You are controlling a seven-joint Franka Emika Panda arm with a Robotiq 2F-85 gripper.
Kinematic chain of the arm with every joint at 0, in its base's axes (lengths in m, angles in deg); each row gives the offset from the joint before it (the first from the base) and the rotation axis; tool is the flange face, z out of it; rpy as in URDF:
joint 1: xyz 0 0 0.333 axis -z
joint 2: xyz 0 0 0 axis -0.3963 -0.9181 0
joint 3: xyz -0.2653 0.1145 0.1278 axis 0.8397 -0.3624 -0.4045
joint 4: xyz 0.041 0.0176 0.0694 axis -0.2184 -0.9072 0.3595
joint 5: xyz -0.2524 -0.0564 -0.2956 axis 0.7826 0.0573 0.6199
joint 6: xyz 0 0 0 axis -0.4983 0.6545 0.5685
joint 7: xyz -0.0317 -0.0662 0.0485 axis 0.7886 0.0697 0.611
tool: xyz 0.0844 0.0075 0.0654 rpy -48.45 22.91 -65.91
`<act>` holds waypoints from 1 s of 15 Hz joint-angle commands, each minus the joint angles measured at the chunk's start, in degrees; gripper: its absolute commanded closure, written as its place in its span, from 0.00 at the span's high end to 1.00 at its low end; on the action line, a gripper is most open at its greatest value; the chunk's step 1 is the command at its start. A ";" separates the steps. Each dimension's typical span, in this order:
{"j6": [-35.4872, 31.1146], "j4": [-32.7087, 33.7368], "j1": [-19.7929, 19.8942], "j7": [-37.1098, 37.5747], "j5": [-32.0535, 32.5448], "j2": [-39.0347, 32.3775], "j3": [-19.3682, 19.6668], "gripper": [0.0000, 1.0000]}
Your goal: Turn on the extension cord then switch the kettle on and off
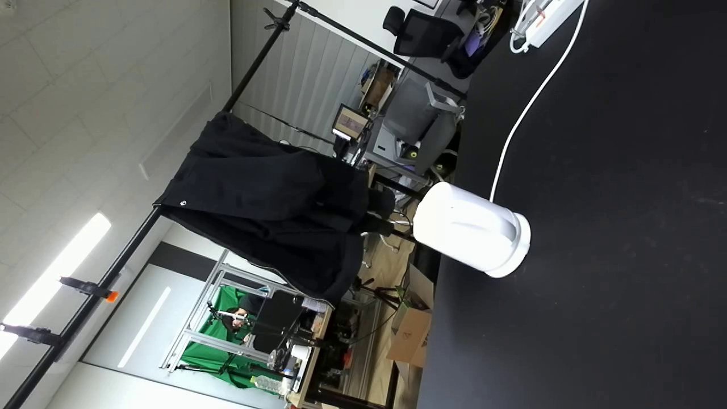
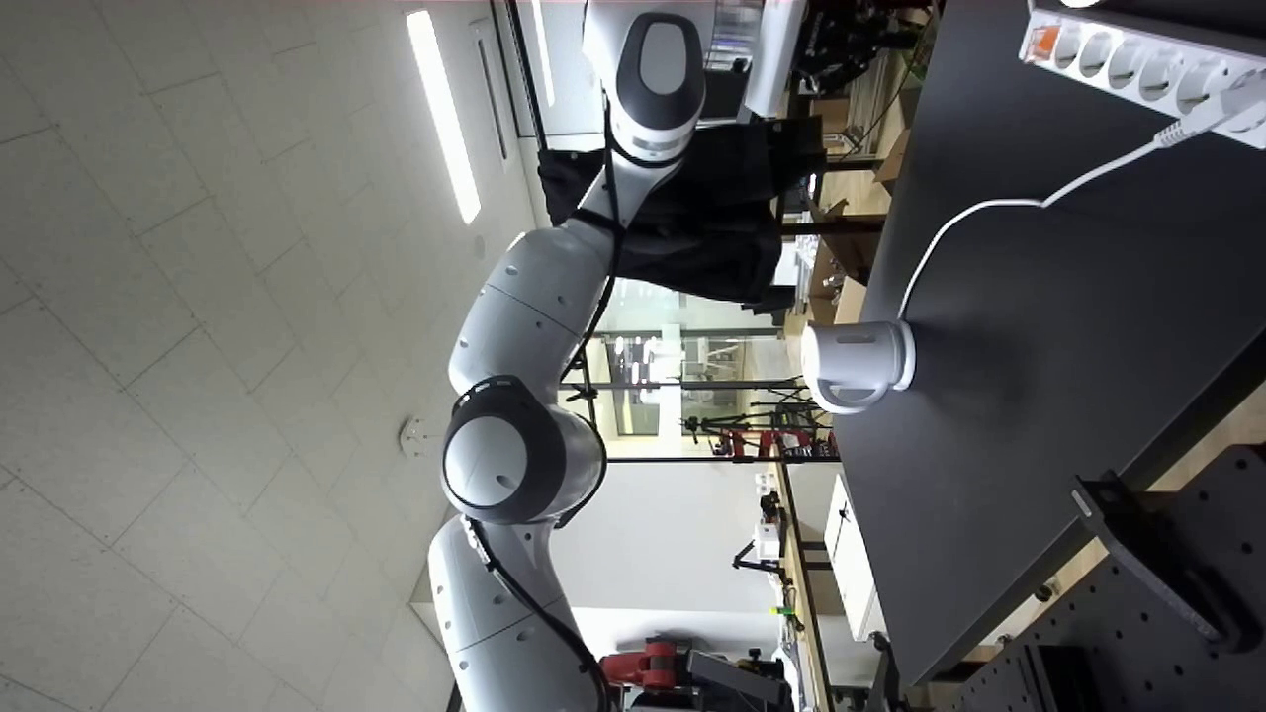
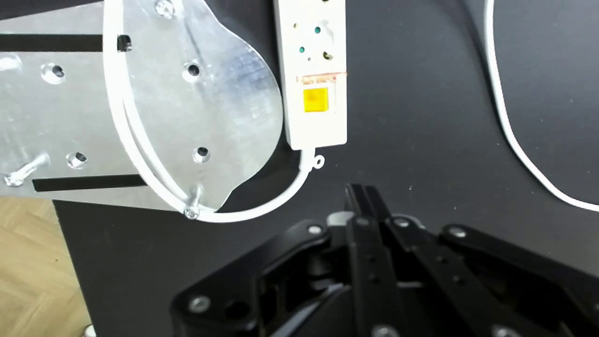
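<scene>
In the wrist view the extension cord (image 3: 312,65) lies on the black table (image 3: 412,150) with its yellow switch (image 3: 316,99) toward the end where its own white lead (image 3: 234,216) comes out. Just past that end is the gripper (image 3: 363,189), its jaws drawn together and their tips apart from the extension cord; how high they are above the table I cannot tell. Just beside the extension cord is a silver metal plate (image 3: 229,117), and the lead loops across it. On the extension cord's opposite side a white cable (image 3: 500,103) curves over the table. The kettle (image 1: 466,227) shows in both exterior views, standing upright on the table well apart from the extension cord. In an exterior view its thin cord (image 2: 999,204) runs to a plug (image 2: 1207,111) seated among the extension cord's sockets (image 2: 1126,65). The robot arm (image 2: 529,297) arches higher than the extension cord, and black cloth (image 1: 255,176) hangs beyond the table, well apart from the extension cord.
</scene>
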 commanded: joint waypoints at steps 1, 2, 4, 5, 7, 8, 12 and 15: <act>-0.48 2.15 1.43 -4.00 0.01 -2.36 -0.68 0.00; -0.43 2.29 1.60 -4.90 -0.02 -2.88 -0.77 0.00; -0.68 2.57 1.62 -6.17 0.03 -3.88 -0.77 0.00; -1.14 2.67 1.55 -6.67 0.02 -4.35 -0.75 0.00; -1.48 3.03 1.44 -7.27 0.01 -5.24 -0.69 0.00; -1.78 3.12 1.37 -7.52 -0.01 -5.64 -0.69 0.00; -2.52 3.69 1.03 -7.85 0.24 -7.21 -0.45 0.00; -3.59 3.99 0.76 -7.87 0.41 -8.33 -0.22 0.00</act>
